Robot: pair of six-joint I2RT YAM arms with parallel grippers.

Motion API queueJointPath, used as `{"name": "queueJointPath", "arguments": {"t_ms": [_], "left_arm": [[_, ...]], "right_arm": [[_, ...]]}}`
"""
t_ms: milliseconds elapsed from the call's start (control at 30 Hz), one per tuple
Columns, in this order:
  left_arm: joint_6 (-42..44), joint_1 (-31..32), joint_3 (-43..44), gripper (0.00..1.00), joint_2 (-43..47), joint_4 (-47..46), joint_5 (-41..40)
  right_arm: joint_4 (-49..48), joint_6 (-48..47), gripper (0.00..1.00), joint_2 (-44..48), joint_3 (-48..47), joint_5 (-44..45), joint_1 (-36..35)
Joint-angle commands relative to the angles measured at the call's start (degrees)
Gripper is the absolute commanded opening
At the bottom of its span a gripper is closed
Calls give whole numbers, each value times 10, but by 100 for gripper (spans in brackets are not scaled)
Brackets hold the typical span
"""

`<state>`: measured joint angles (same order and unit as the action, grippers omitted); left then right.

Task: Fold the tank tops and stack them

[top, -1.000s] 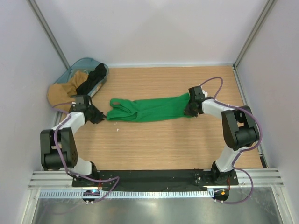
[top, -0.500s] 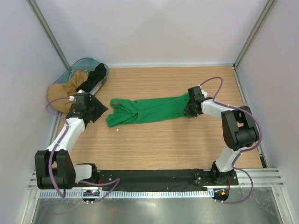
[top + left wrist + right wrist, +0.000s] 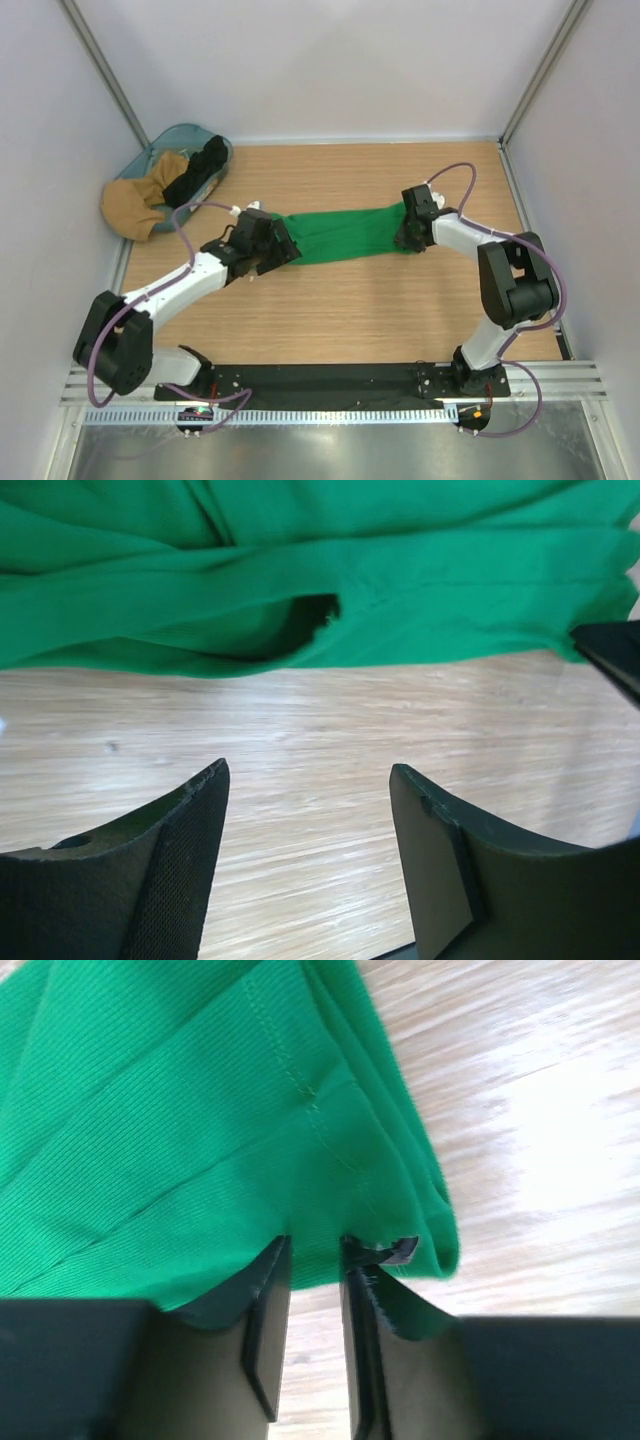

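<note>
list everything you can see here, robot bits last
green tank top: 1, bright green, folded into a long strip across mid table
black tank top: 1, black, bunched in the basket
cloth: 1, tan, spilling from the basket
basket: 1, teal blue, far left corner
table: 1, light wood
left end effector: 1, black, open and empty at the strip's left end
right end effector: 1, black, slightly parted at the strip's right end
</note>
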<state>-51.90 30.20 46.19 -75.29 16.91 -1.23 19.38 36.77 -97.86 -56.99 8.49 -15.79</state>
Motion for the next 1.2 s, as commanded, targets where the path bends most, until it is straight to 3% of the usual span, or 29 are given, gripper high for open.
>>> {"name": "queueJointPath", "arguments": {"t_ms": [0,167,300,500,700,867,967,1000,1100,1167], "left_arm": [[-21,27,47,66,-48,-52,6],[-25,33,89,59,-122,-83,41],[-9,31,140,54,-166,-71,18],[7,-7,185,37,-260,-54,7],[28,-47,201,27,-300,-50,4],[49,-58,225,26,-326,-29,4],[64,-58,254,26,-346,-7,-5],[72,-58,270,26,-357,-1,-8],[81,-60,303,25,-378,18,-13],[91,-60,331,25,-400,27,-18]], "right_arm": [[16,-19,36,43,-17,34,-1],[24,-36,43,46,-44,54,1],[41,-59,46,27,-85,88,7],[60,-87,63,-35,-148,88,15],[86,-92,65,-112,-203,74,15],[91,-82,54,-143,-212,62,16],[92,-74,38,-138,-201,46,14],[88,-70,27,-133,-184,43,13],[94,-53,8,-102,-140,55,6],[91,-41,8,-67,-94,50,-8]]}}
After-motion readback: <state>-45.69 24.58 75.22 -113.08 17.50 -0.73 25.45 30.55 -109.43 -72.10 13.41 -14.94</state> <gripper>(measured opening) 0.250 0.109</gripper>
